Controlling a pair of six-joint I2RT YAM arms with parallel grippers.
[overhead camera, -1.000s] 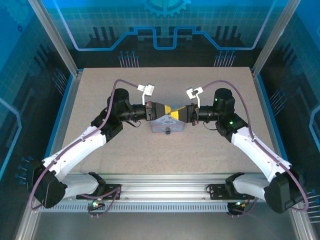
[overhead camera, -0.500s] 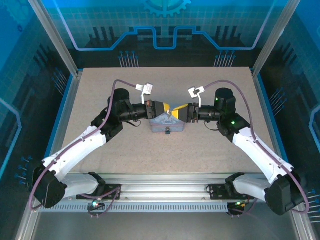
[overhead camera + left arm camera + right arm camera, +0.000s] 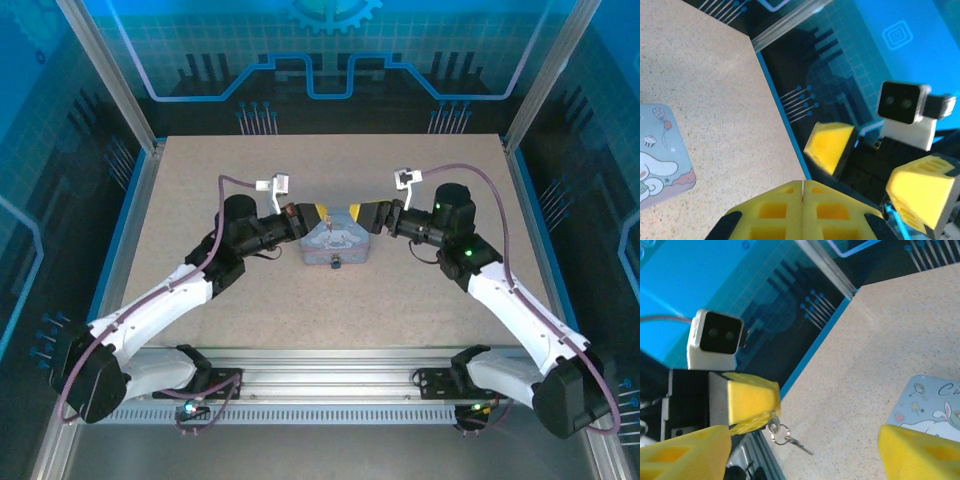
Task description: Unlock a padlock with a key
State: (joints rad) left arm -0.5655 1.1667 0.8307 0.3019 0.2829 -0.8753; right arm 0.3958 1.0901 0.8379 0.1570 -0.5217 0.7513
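Note:
My left gripper (image 3: 316, 216) is shut, its yellow fingers (image 3: 790, 200) pressed together, and it hangs over the left end of the tin box (image 3: 335, 244). In the right wrist view a small metal key (image 3: 773, 422) is pinched at its fingertips; a ring and a second key (image 3: 801, 445) dangle below it. My right gripper (image 3: 362, 214) stands open just to the right, facing the left one, with nothing between its fingers (image 3: 920, 452). The padlock (image 3: 337, 263) is a tiny dark lump at the box's front edge.
The pale blue tin box with a cartoon lid (image 3: 655, 160) lies at the middle of the speckled beige table (image 3: 250, 300). Blue-lit enclosure walls and metal posts (image 3: 100, 70) close in the sides and back. Purple cables arc over both wrists.
The right gripper has opened and drawn back to the right. The left gripper has closed on the key and pulled slightly left; the two no longer touch.

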